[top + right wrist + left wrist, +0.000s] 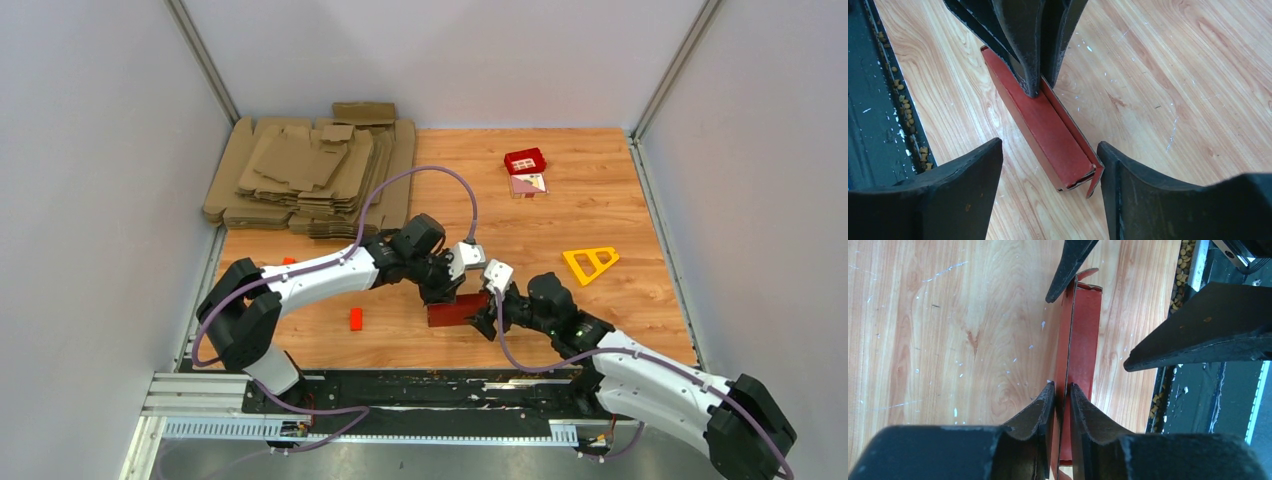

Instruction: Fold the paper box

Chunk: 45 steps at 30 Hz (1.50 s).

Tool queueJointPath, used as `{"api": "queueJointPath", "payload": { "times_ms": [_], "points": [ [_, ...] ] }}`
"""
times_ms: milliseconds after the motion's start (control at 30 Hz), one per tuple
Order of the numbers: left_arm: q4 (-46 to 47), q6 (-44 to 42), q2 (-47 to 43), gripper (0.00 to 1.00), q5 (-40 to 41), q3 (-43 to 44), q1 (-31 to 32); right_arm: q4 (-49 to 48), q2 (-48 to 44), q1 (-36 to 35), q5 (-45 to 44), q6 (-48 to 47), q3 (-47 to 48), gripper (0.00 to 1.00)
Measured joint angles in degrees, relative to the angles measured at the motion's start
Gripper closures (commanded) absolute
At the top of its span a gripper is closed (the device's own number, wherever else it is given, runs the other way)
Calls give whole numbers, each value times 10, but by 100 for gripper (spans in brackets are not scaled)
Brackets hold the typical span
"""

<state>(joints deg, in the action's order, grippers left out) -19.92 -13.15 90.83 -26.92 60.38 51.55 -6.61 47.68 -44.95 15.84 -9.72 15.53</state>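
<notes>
Paper box (456,311) edge in left pincer (1062,386)

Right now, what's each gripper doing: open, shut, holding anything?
Left gripper: shut on a wall of the paper box.
Right gripper: open, jaws either side of the box's end, not clamping it.

Stacked brown cardboard sheets (310,175) far left, red tile (525,160) far right, yellow triangle (590,262) nearer, small orange block (355,318)

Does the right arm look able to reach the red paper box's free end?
Probably yes: the right jaws stand open astride that end of the paper box, nothing between; the left jaws pinch only the far end.
</notes>
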Motion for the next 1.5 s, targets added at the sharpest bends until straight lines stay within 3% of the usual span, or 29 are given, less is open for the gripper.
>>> {"api": "queueJointPath", "payload": {
  "times_ms": [133, 267, 433, 667, 1000, 1300, 1433, 1500],
  "points": [
    [0, 2, -2, 68, 0, -1, 2, 19, -13, 0, -3, -7, 3, 43],
    [3, 2, -2, 68, 0, -4, 10, 20, -42, -6, -8, -9, 2, 48],
    [9, 2, -3, 74, -3, -7, 16, 5, -84, -7, -12, -5, -9, 19],
    [10, 0, -2, 80, -2, -7, 16, -41, -120, -7, -17, -8, -54, 16],
    [15, -4, -2, 80, -4, -9, 16, -154, -16, 46, 44, -9, -80, 18],
    [20, -9, -2, 77, -11, -11, 16, -199, 37, 65, 102, -9, -80, 33],
    [25, -9, -3, 72, -11, -14, 16, -197, 38, 65, 125, -7, -80, 44],
    [26, -9, -4, 63, -10, -14, 16, -193, 35, 65, 130, -7, -80, 49]
  ]
}}
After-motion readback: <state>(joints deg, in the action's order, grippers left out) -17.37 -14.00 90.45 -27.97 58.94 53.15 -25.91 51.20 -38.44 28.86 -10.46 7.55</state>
